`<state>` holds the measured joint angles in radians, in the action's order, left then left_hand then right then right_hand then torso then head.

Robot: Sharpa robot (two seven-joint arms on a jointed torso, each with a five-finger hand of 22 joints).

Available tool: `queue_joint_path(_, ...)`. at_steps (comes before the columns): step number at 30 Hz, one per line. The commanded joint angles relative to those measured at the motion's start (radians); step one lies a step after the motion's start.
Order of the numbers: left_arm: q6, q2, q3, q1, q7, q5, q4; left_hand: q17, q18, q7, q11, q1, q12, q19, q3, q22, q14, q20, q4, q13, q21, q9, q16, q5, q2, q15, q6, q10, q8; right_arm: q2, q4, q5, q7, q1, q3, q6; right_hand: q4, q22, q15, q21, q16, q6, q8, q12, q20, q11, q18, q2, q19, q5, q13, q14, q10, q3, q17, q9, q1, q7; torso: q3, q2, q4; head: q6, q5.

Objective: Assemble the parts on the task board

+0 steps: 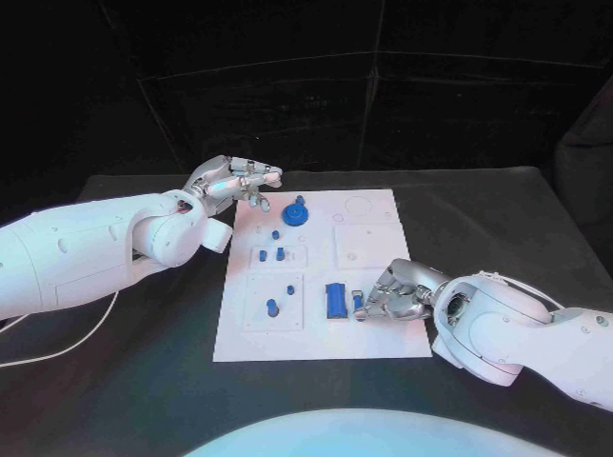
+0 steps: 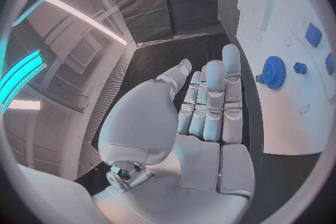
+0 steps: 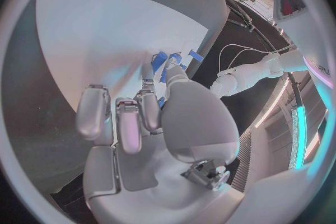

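The white task board (image 1: 313, 333) lies in the middle of the table. A blue gear (image 1: 299, 213) (image 2: 273, 71) stands near its far edge. Small blue parts (image 1: 271, 254) lie further in, and a long blue block (image 1: 335, 300) sits toward the near right. My left hand (image 1: 232, 181) (image 2: 210, 106) hovers over the board's far left corner, fingers partly bent, holding nothing. My right hand (image 1: 397, 293) (image 3: 150, 117) hovers at the board's right edge with fingers curled. Its thumb and a finger are above a small blue part (image 1: 358, 304) (image 3: 168, 74) beside the block.
The black table (image 1: 499, 219) extends around the board on all sides. A white cable (image 1: 32, 347) trails at the near left under my left arm. Several more small blue parts (image 1: 272, 307) lie on the board's left half.
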<state>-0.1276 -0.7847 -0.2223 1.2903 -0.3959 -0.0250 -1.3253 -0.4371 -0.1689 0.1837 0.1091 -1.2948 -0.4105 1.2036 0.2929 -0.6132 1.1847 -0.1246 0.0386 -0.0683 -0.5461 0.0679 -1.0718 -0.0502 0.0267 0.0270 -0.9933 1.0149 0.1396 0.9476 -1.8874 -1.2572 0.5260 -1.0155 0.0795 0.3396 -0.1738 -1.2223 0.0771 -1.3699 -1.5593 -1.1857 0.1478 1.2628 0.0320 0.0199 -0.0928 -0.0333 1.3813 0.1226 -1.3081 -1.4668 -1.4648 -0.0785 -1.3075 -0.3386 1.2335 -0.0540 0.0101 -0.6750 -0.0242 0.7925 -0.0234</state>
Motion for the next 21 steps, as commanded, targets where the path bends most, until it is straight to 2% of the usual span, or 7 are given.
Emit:
queue_joint_path(1, 0.002, -0.001, 0.001, 0.001, -0.003, 0.002, 0.002, 0.001, -0.013, 0.003, 0.001, 0.001, -0.005, 0.005, 0.000, 0.001, -0.009, 0.000, -0.005, -0.001, 0.006, 0.001, -0.004, 0.001, -0.004, 0.000, 0.008, -0.007, 0.005, 0.004, -0.005, -0.042, -0.044, -0.001, 0.000, -0.011, -0.013, -0.001, 0.001, 0.003, -0.001, 0.005, 0.000, -0.002, 0.002, -0.002, 0.018, 0.011, 0.000, 0.026, -0.081, -0.100, -0.029, -0.022, -0.245, -0.002, -0.032, -0.004, 0.0001, 0.000, -0.0020, 0.003, 0.000)
queue_joint_path(16, 0.001, -0.001, 0.001, 0.001, -0.002, 0.002, 0.003, 0.001, -0.013, 0.003, 0.001, 0.001, -0.005, 0.005, 0.000, 0.001, -0.009, 0.000, -0.005, -0.001, 0.006, 0.001, -0.004, 0.001, -0.004, 0.000, 0.008, -0.007, 0.005, 0.006, 0.006, -0.057, -0.035, -0.001, 0.000, -0.033, -0.021, -0.001, 0.002, 0.004, -0.001, 0.004, 0.000, -0.003, 0.002, -0.002, 0.018, 0.019, 0.000, 0.032, -0.081, -0.100, -0.029, -0.033, -0.245, -0.003, -0.040, -0.003, -0.0001, -0.001, 0.0007, 0.006, 0.001)
queue_joint_path(21, 0.001, -0.001, 0.001, 0.001, 0.000, 0.002, 0.003, 0.001, -0.013, 0.003, 0.001, 0.001, -0.005, 0.005, 0.000, 0.001, -0.009, 0.000, -0.005, -0.001, 0.006, 0.001, -0.004, 0.001, -0.004, 0.000, 0.008, -0.007, 0.005, 0.007, -0.001, -0.048, -0.044, -0.001, 0.000, -0.058, -0.018, -0.001, 0.002, 0.004, -0.001, 0.003, 0.001, -0.003, 0.002, -0.001, 0.018, 0.016, 0.000, 0.025, -0.081, -0.100, -0.029, -0.040, -0.245, -0.004, -0.037, -0.002, 0.0000, 0.000, -0.0015, 0.009, -0.002)
